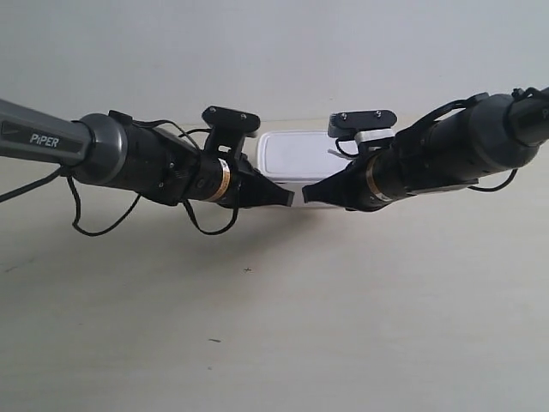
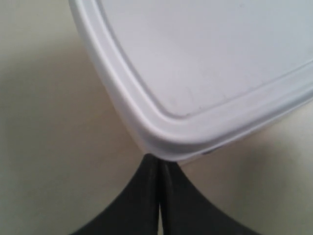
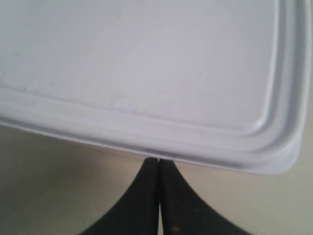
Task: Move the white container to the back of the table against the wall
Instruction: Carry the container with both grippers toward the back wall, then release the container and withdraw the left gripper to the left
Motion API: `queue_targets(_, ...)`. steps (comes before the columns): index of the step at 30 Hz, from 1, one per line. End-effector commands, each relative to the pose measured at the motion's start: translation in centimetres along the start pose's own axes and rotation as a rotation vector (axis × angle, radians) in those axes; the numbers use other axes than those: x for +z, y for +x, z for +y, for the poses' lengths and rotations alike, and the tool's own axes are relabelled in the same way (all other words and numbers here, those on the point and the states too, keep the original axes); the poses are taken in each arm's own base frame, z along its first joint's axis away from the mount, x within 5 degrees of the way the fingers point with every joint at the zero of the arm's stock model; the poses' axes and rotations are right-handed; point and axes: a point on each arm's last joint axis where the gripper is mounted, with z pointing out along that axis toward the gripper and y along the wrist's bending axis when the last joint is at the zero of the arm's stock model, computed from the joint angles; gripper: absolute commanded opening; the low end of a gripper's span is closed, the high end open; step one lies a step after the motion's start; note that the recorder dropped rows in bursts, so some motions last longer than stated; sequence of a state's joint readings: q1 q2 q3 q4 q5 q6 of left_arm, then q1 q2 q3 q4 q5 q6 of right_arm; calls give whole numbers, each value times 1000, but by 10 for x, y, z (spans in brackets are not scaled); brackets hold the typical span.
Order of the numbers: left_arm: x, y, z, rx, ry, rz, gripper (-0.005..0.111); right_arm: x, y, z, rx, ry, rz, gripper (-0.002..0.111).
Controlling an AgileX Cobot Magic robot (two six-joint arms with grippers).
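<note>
The white container (image 1: 302,157) sits on the cream table (image 1: 274,326) close to the grey-white wall (image 1: 274,51), lid on. Both arms reach in low from the two sides, their tips meeting at the box's near side. My left gripper (image 2: 160,159) is shut, its tips pressed against a rounded corner of the white container (image 2: 205,73). The right gripper (image 3: 159,160) is shut too, its tips touching the long near edge of the white container (image 3: 146,68) under the lid rim. Neither holds anything. In the exterior view the left gripper (image 1: 290,197) and right gripper (image 1: 306,196) nearly touch.
Black cables (image 1: 103,227) hang from the arm at the exterior view's left and brush the table. A few tiny dark specks (image 1: 248,270) mark the surface in front.
</note>
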State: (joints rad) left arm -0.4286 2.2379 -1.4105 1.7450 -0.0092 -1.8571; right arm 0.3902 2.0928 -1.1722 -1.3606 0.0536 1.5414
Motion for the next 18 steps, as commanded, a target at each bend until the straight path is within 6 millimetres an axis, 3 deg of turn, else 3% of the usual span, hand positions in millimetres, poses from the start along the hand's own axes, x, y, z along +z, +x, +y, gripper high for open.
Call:
queue_targets(1, 5, -5, 1, 25, -9, -18, 0, 4, -10, -1, -19, 3, -27, 0)
queue_targets(8, 9, -12, 11, 22, -41, -43, 0, 19, -20, 2, -25, -3, -51, 0)
queue_targets(11, -2, -14, 12, 18, -46, -46, 0, 27, -24, 6, -22, -35, -61, 0)
queue_targets(18, -37, -12, 12, 4, -55, -43, 0, 26, -39, 11, -21, -67, -106, 0)
